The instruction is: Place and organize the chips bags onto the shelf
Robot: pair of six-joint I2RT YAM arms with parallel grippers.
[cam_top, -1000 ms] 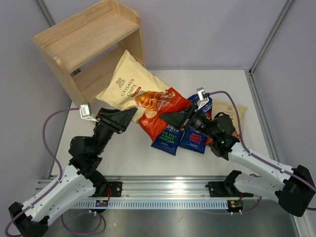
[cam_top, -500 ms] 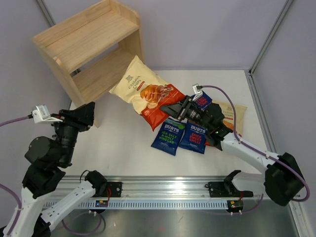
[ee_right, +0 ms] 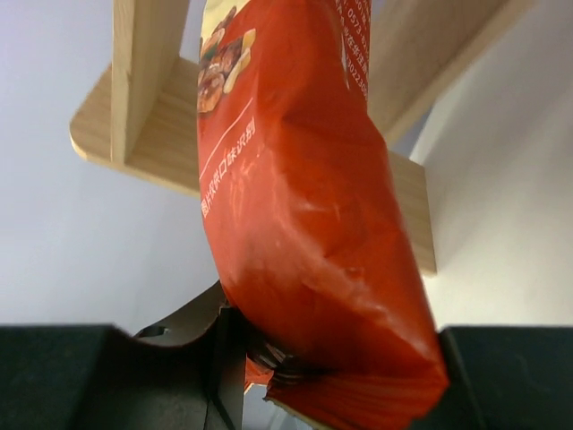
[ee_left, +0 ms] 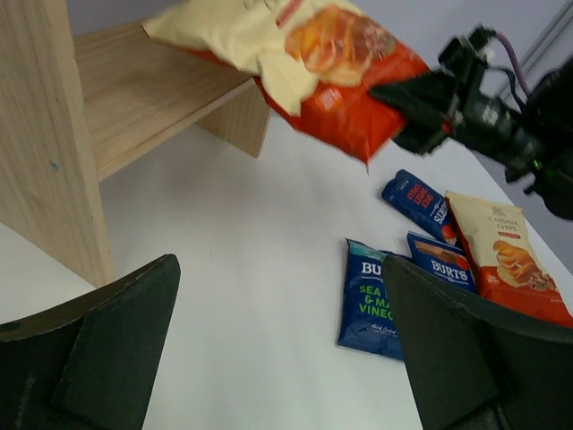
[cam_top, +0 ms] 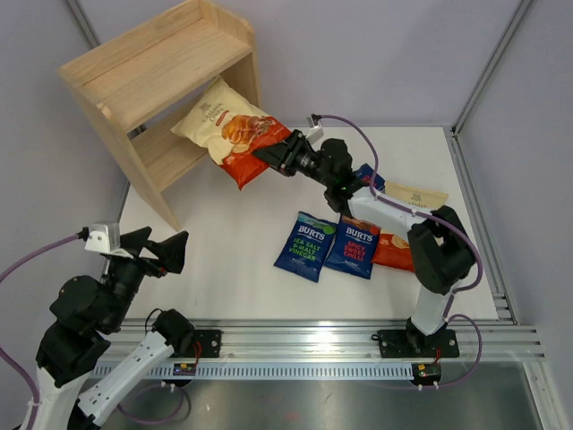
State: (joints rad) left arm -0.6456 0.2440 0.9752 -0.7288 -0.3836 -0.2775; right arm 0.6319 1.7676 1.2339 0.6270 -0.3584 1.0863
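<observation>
My right gripper [cam_top: 269, 154] is shut on the red bottom end of a cream-and-red Cassava chips bag [cam_top: 235, 134], holding it in the air. The bag's cream end reaches over the lower board of the wooden shelf [cam_top: 134, 72]. In the right wrist view the bag [ee_right: 304, 224] fills the gap of the gripper [ee_right: 340, 358], with the shelf [ee_right: 152, 125] behind it. My left gripper [cam_top: 166, 253] is open and empty at the near left, above the table [ee_left: 286, 349]. Two Burts bags [cam_top: 305, 246] [cam_top: 355, 248] lie flat side by side. A third Burts bag [cam_top: 369, 177] and a second Cassava bag [cam_top: 414, 199] lie under my right arm.
The shelf stands at the table's far left corner, its open side facing the table [cam_top: 233, 251]. Its upright side panel [ee_left: 45, 134] is close on the left in the left wrist view. The right arm stretches over the bags lying on the right.
The right arm has carried the Cassava bag down and left to the shelf's lower tier. The left arm has drawn back to the near left and its jaws have opened wide.
</observation>
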